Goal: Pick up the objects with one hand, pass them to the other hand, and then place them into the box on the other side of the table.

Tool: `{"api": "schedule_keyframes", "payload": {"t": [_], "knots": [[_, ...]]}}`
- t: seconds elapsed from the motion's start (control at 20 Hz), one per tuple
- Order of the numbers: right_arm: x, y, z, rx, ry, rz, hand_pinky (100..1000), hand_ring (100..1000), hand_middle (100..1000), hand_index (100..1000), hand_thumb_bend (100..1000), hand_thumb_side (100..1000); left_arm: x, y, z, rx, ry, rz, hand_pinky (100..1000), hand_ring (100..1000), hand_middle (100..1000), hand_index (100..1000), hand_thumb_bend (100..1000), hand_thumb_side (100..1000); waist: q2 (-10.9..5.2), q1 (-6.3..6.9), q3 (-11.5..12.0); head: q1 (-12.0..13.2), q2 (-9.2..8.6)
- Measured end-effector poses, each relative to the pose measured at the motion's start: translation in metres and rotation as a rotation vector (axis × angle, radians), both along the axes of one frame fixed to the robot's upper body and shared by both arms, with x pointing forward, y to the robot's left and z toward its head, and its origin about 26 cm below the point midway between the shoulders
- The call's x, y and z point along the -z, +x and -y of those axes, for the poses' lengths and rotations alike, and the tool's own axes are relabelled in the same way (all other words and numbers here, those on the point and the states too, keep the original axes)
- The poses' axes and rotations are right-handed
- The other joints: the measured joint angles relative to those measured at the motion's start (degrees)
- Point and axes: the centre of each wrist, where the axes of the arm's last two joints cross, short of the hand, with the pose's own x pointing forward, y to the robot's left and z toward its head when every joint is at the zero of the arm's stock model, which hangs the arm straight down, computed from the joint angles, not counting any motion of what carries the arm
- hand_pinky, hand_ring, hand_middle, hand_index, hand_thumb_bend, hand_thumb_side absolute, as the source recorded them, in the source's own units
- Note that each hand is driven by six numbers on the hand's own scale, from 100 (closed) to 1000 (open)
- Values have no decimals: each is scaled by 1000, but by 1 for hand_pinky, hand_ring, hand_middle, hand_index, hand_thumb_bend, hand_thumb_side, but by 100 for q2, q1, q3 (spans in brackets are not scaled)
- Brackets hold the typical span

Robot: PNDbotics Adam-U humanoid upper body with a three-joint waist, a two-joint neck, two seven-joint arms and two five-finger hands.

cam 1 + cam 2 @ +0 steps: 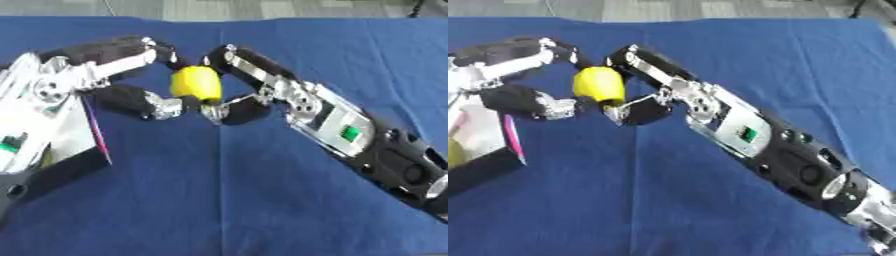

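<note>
A rounded yellow object (195, 82) hangs above the blue table between my two hands. My left hand (66, 80) comes in from the left, with fingers over the object's top and the thumb (144, 104) under its lower left. My right hand (297, 97) reaches from the right, fingers (241, 60) curled against the object's upper right and thumb (236, 111) below it. Both hands touch the object. The box (61, 172), with a dark wall, pink edge and pale inside, lies at the left under my left arm.
The blue cloth (227, 190) covers the table, bare in front and at the far right. Something greenish-yellow (453, 150) lies inside the box at the left edge. A grey floor strip (262, 7) runs beyond the far table edge.
</note>
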Motion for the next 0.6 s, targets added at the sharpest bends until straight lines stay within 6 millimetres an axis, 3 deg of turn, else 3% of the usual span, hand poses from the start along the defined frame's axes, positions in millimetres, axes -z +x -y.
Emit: {"api": "schedule_keyframes", "payload": {"t": [0.35, 0.6], "knots": [[0, 0, 0, 0, -3, -3, 681, 494, 465, 571, 100, 100, 1, 1, -1, -18, -7, -12, 1000, 818, 706, 802, 299, 823, 15, 0, 4, -2, 0], [1, 0, -1, -5, -4, -4, 679, 492, 464, 571, 100, 100, 6, 5, -1, -40, -4, -25, 1000, 787, 637, 743, 183, 711, 18, 0, 15, -25, 0]]}}
